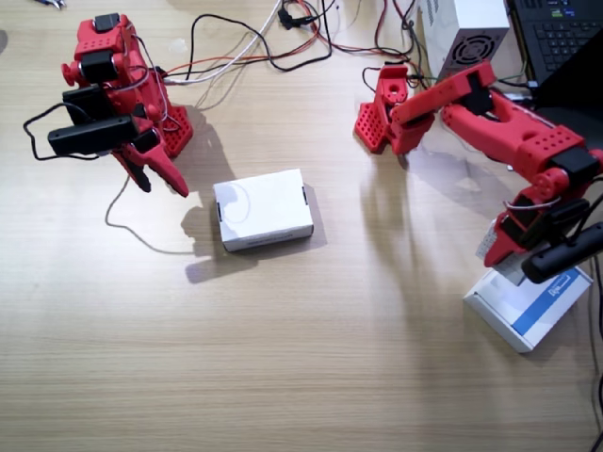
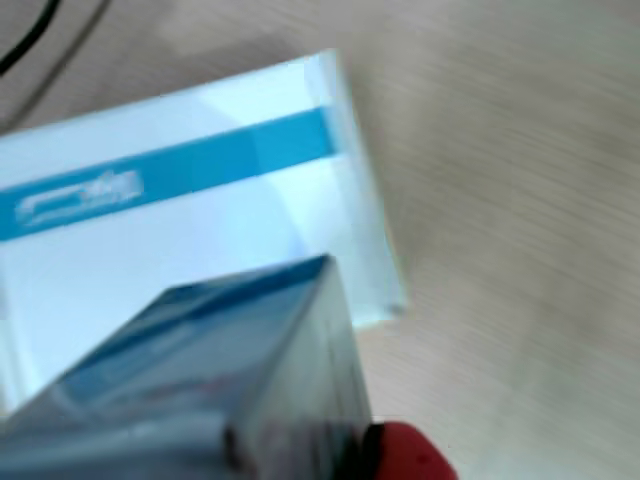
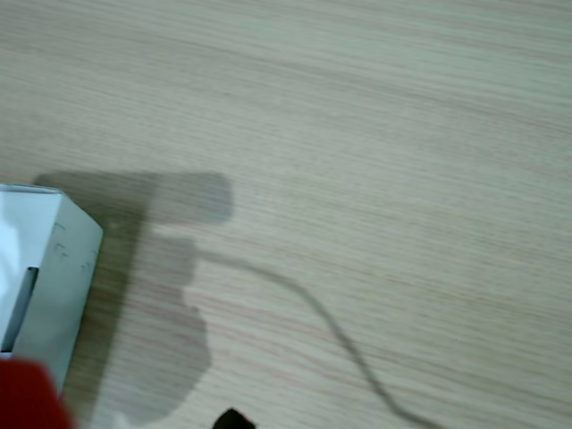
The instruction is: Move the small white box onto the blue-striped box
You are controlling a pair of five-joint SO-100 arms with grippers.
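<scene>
Over on the right of the fixed view, the left arm point(image 1: 490, 118) reaches out and down so that the left gripper point(image 1: 497, 252) hangs just above the blue-striped box point(image 1: 528, 301). Its jaws are closed on the small white box point(image 1: 490, 243), whose pale end shows between the red fingers in the fixed view. In a wrist view the small carton point(image 2: 220, 370) fills the lower part of the picture, blurred and bluish, right in front of the striped box point(image 2: 180, 200); whether the two touch cannot be told. The blue stripe point(image 2: 200, 165) with its faint white lettering runs across the flat box's top.

The blue-striped box lies flat on the wooden table point(image 1: 301, 377), partly hidden under the gripper and its black camera.

The right arm point(image 1: 113, 94) stands folded, well apart from this, with the right gripper point(image 1: 160, 179) pointing down toward the table just beside the plain white box point(image 1: 264, 209). How far its jaws are open cannot be told. In a wrist view only a corner of that plain box point(image 3: 45, 268) shows, with bare wood and the thin shadow of a cable point(image 3: 340, 340) beyond.

At the far edge lie a tangle of wires point(image 1: 283, 38), a grey power supply point(image 1: 466, 33) and a laptop point(image 1: 556, 28).
</scene>
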